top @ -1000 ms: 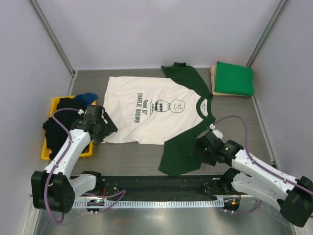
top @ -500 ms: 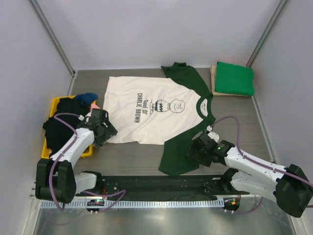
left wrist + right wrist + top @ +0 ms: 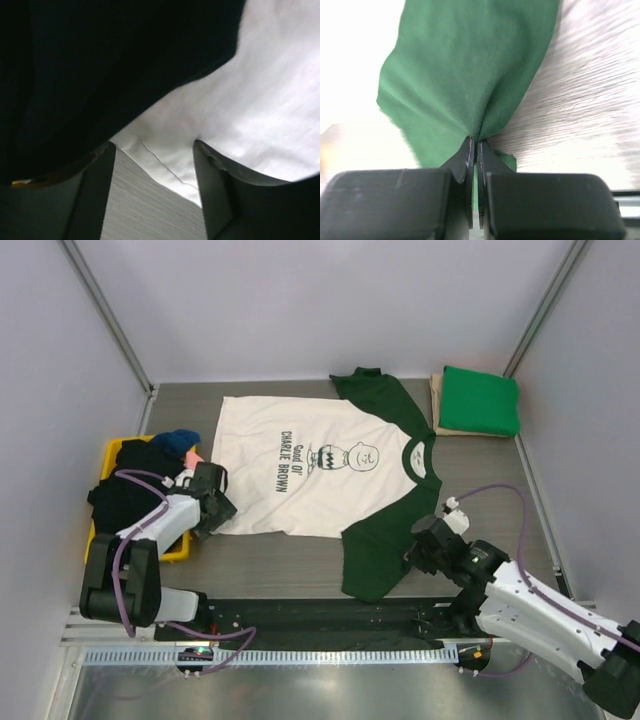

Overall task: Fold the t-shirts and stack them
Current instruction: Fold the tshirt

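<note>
Right tool (image 3: 474, 144) is clenching on the dark green sleeve (image 3: 470, 75) of the cream tee (image 3: 310, 465), pinching a fold of it near the table's (image 3: 270, 562) front edge. I am seeing the left tool (image 3: 152, 145) standing released, its fingers (image 3: 215, 200) straddling the tee's hem corner beside the tray (image 3: 108, 452). The cream tee is lying spread mid-table, and a folded green tee (image 3: 480, 400) is sitting at the far right corner.

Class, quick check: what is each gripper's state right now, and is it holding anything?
Left gripper: open, fingers either side of the cream t-shirt edge, not gripping.
Right gripper: closed, pinching the dark green sleeve.
</note>
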Robot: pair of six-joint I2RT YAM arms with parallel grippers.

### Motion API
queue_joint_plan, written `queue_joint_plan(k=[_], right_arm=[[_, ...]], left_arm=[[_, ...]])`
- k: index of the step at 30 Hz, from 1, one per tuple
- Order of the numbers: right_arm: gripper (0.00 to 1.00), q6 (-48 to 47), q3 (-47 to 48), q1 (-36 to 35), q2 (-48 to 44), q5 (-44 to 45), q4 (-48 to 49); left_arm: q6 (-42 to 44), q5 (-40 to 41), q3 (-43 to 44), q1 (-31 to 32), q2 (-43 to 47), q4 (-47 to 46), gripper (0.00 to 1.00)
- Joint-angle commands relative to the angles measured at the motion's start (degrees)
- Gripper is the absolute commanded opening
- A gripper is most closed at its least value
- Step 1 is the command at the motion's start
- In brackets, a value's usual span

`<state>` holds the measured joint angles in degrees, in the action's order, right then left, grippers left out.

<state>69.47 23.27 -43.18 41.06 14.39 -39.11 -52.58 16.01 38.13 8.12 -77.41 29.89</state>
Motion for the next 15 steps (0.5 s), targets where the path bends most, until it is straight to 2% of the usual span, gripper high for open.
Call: queue_joint_plan(k=[1,3,4,7,12,15], right_arm=[[0.01,3.65,6.86,0.46,-4.58,11.07,-9.47],[0.01,4.0,8.19,1.08,-5.99,12.76,-12.73],[0.01,4.09,8.72,1.17,-6.16,13.64,-13.53],[0.01,4.88,9.08,1.43,-6.6,14.08,-15.29],[0.01,6.73,9.86,1.43,-11.61,16.72,-19.33],[0.01,4.8,12.23,1.43,-11.36,17.25,-19.07]], left_arm=[[-1.04,2.45,0.72,-0.3,-3.62,-4.49,0.62],[-1.21,0.69,1.07,-0.38,-5.91,-5.63,0.51],[-1.39,-0.09,1.07,-0.39,-6.26,-5.89,0.35],[-1.83,-2.47,0.55,-0.3,-5.74,-6.25,0.0],[-1.39,-5.02,-0.78,1.11,2.16,-2.04,0.0],[0.45,-5.73,2.28,1.28,7.0,3.14,0.0]])
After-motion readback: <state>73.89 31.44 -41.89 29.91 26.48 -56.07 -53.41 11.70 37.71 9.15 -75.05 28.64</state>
